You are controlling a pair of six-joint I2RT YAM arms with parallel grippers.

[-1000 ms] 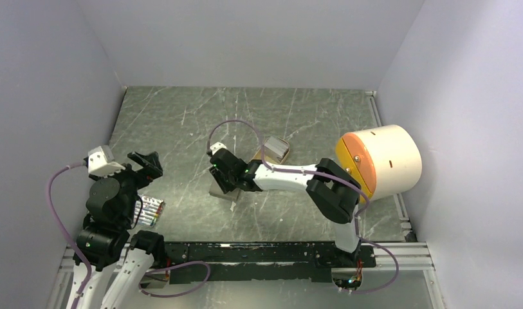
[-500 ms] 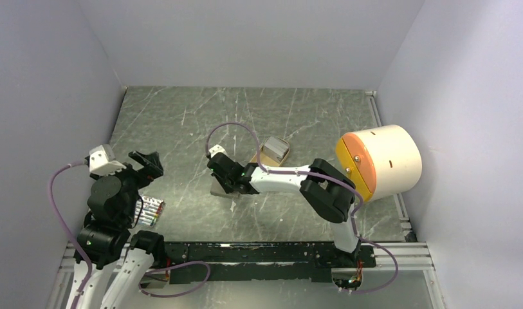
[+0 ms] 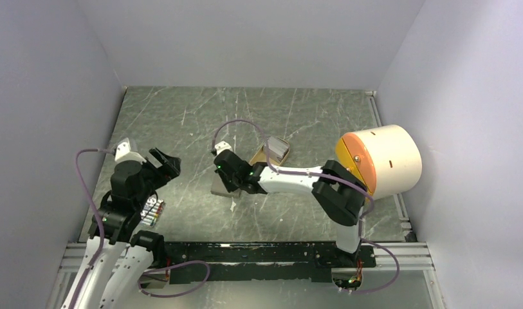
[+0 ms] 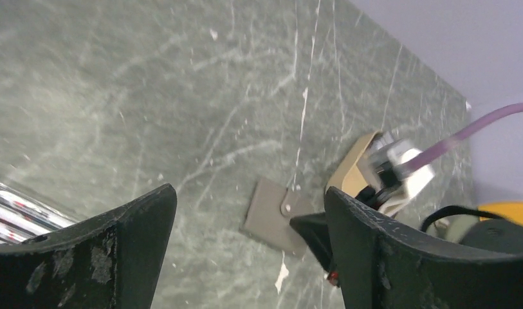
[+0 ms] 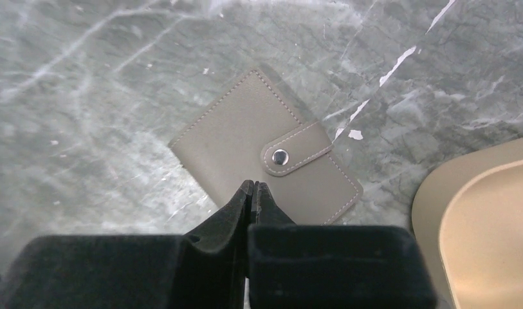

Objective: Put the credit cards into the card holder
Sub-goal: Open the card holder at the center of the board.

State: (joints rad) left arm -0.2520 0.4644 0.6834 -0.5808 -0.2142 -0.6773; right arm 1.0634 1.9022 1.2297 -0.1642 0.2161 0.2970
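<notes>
Both held nothing: the right gripper (image 5: 252, 188) was clenched tight at the edge of the snapped-shut wallet (image 5: 242, 145); the left gripper (image 4: 249, 193) gaped wide.

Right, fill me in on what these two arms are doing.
The right arm's fingers are shut, tips at one edge of the card holder, which lies flat on the table with its snap fastened. Whether they pinch it is unclear. The left arm's fingers hang open off to the left, holding nothing. What look like the credit cards sit in a tan tray beside the holder.
</notes>
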